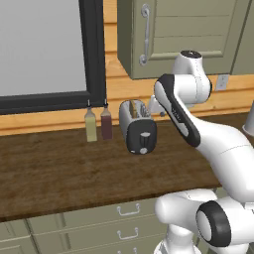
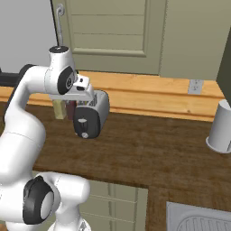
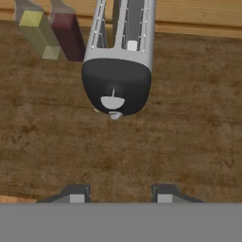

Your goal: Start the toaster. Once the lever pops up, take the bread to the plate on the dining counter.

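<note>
The silver toaster [image 1: 135,119] stands on the wooden worktop, its black end panel [image 3: 116,85] facing me. The pale grey lever [image 3: 112,101] sits at the low end of its thin vertical track, just above a small round knob. A small pale edge of the bread [image 3: 132,45] shows inside one slot. My gripper [image 3: 120,196] hovers above and in front of the toaster, open, with nothing between its fingertips. The white hand [image 2: 82,90] hangs over the toaster's near end. The plate and the dining counter are out of view.
Two slim bottles, one yellow-olive [image 1: 91,126] and one dark red [image 1: 106,124], stand just left of the toaster. A pale grey cylinder [image 2: 221,126] stands far right, with a sink corner [image 2: 198,219] below it. Wall cabinets [image 1: 188,34] hang above; drawers [image 1: 124,218] front the worktop.
</note>
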